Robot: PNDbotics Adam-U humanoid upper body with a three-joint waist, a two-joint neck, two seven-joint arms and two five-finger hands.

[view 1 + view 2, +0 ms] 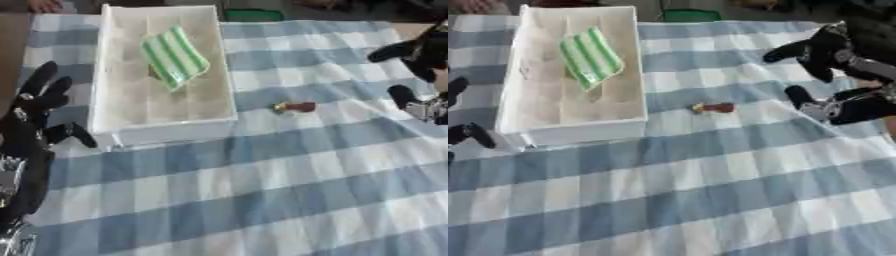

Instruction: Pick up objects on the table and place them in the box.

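Left hand (35, 107) at the left edge, fingers straight and spread upward, holding nothing, just beside the white rectangular open box (223, 80). Inside the box, a green-and-white striped cloth-like packet (175, 56), lying tilted toward the far half. Right of the box, apart from it, a small reddish-brown object with a yellowish end (713, 107) on the blue-and-white checked cloth covering the worktop (289, 185). Right hand (833, 75) near the right edge, fingers parted wide, empty, well clear of the small object.
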